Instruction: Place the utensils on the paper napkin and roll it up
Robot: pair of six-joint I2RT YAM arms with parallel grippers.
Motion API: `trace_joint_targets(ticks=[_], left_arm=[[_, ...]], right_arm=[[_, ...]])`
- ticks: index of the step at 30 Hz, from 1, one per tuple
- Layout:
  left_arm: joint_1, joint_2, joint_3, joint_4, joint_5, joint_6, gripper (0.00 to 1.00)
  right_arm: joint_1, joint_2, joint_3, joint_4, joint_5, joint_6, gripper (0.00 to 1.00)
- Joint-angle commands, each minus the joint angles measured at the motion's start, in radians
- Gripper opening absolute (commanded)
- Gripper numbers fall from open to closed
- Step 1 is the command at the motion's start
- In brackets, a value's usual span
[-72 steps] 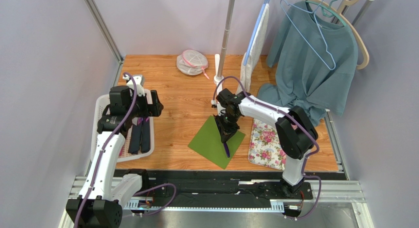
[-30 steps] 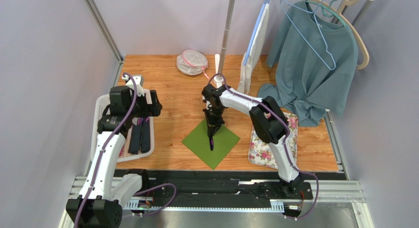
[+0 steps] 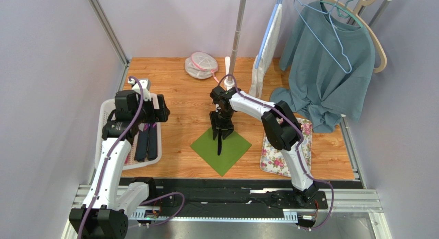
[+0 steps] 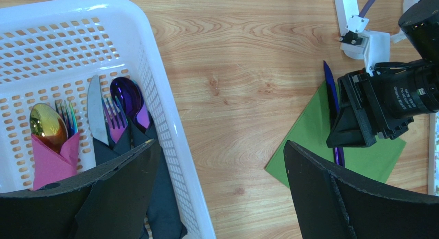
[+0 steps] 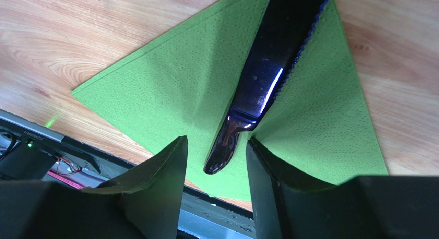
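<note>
Pale lilac walls around wooden tabletop

Your green paper napkin lies flat on the table, turned like a diamond with one corner toward the arm bases. On it you have one utensil: a dark, glossy knife with a blue-purple sheen and a serrated edge. It lies roughly along the line between the near and far corners, handle toward the near one, blade tip reaching past the napkin's far edge onto bare wood.

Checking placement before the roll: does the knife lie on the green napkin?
Yes, the knife lies across the green napkin, its handle between the right gripper's parted fingers.
</note>
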State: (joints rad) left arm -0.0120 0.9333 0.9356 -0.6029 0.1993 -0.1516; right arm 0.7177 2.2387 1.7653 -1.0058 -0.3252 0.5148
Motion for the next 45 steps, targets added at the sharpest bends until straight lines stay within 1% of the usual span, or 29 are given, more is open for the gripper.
trace_joint_targets(ticks=[1, 3, 5, 7, 8, 9, 10, 11, 12, 14, 15, 16, 18, 19, 20, 21, 22, 23, 24, 25, 27, 28, 29, 31, 32, 33, 34, 39, 45], left_arm=[[0.006, -0.005, 0.034, 0.000, -0.009, 0.004, 0.99], [0.006, -0.010, 0.046, -0.003, -0.001, 0.010, 0.99], [0.006, -0.016, 0.052, -0.008, 0.002, 0.015, 0.99], [0.006, -0.028, 0.060, -0.008, 0.014, 0.020, 0.99], [0.006, -0.034, 0.060, -0.006, 0.025, 0.026, 0.99], [0.006, -0.045, 0.055, 0.000, 0.037, 0.032, 0.99], [0.006, -0.066, 0.052, 0.018, 0.064, 0.038, 0.99], [0.006, -0.082, 0.045, 0.035, 0.077, 0.038, 0.99], [0.006, -0.099, 0.023, 0.052, 0.100, 0.038, 0.99], [0.006, -0.152, -0.018, 0.118, 0.123, 0.035, 0.99], [0.006, -0.169, -0.030, 0.138, 0.141, 0.030, 0.99], [0.006, -0.192, -0.041, 0.172, 0.153, 0.024, 0.99], [0.006, -0.205, -0.064, 0.190, 0.182, 0.015, 0.99], [0.006, -0.200, -0.067, 0.198, 0.187, 0.003, 0.99], [0.006, -0.197, -0.069, 0.199, 0.195, -0.003, 0.99], [0.006, -0.192, -0.067, 0.198, 0.204, -0.009, 0.99], [0.006, -0.182, -0.067, 0.198, 0.204, -0.020, 0.99], [0.006, -0.176, -0.066, 0.198, 0.207, -0.022, 0.99], [0.006, -0.171, -0.064, 0.199, 0.212, -0.025, 0.99], [0.006, -0.165, -0.063, 0.199, 0.216, -0.025, 0.99], [0.006, -0.163, -0.063, 0.206, 0.221, -0.028, 0.99], [0.006, -0.163, -0.063, 0.209, 0.223, -0.028, 0.99], [0.006, -0.162, -0.064, 0.212, 0.223, -0.029, 0.99], [0.006, -0.159, -0.063, 0.210, 0.227, -0.025, 0.99], [0.006, -0.157, -0.063, 0.210, 0.229, -0.023, 0.99], [0.006, -0.159, -0.063, 0.210, 0.227, -0.022, 0.99], [0.006, -0.157, -0.063, 0.212, 0.226, -0.022, 0.99], [0.006, -0.149, -0.066, 0.218, 0.219, -0.023, 0.99], [0.006, -0.134, -0.069, 0.229, 0.224, -0.031, 0.99]], right_arm=[[-0.009, -0.082, 0.078, -0.046, 0.009, -0.031, 0.51], [-0.011, -0.111, 0.105, -0.056, 0.006, -0.062, 0.52], [-0.009, -0.166, 0.112, -0.077, 0.002, -0.129, 0.53], [-0.018, -0.220, 0.085, -0.082, -0.014, -0.203, 0.55], [-0.024, -0.285, 0.065, -0.080, -0.020, -0.228, 0.55], [-0.030, -0.321, 0.037, -0.074, -0.028, -0.252, 0.55], [-0.037, -0.355, -0.033, -0.064, -0.028, -0.286, 0.59], [-0.052, -0.397, -0.067, -0.060, -0.017, -0.336, 0.61], [-0.060, -0.471, -0.111, -0.059, 0.003, -0.367, 0.63], [-0.104, -0.552, -0.237, -0.057, 0.012, -0.419, 0.70], [-0.125, -0.630, -0.281, -0.054, 0.014, -0.423, 0.73], [-0.180, -0.663, -0.373, -0.048, 0.008, -0.423, 0.77], [-0.242, -0.721, -0.450, -0.045, -0.008, -0.415, 0.77], [-0.314, -0.760, -0.489, -0.045, -0.015, -0.414, 0.78], [-0.352, -0.789, -0.554, -0.034, -0.021, -0.414, 0.79], [-0.389, -0.813, -0.585, -0.021, -0.011, -0.407, 0.81], [-0.473, -0.855, -0.608, -0.001, -0.011, -0.407, 0.84], [-0.512, -0.863, -0.636, -0.002, -0.014, -0.412, 0.84], [-0.543, -0.864, -0.644, -0.010, 0.007, -0.435, 0.84], [-0.596, -0.863, -0.650, -0.020, 0.021, -0.449, 0.81], [-0.644, -0.847, -0.665, -0.027, 0.075, -0.475, 0.77], [-0.690, -0.834, -0.662, -0.042, 0.084, -0.510, 0.72], [-0.710, -0.799, -0.659, -0.045, 0.093, -0.512, 0.70], [-0.792, -0.766, -0.656, -0.045, 0.100, -0.571, 0.64], [-0.810, -0.731, -0.655, -0.047, 0.095, -0.584, 0.63], [-0.819, -0.717, -0.652, -0.050, 0.107, -0.599, 0.61], [-0.825, -0.700, -0.650, -0.054, 0.115, -0.614, 0.57], [-0.827, -0.657, -0.685, -0.036, 0.190, -0.703, 0.50], [-0.845, -0.608, -0.681, -0.011, 0.274, -0.765, 0.48]])
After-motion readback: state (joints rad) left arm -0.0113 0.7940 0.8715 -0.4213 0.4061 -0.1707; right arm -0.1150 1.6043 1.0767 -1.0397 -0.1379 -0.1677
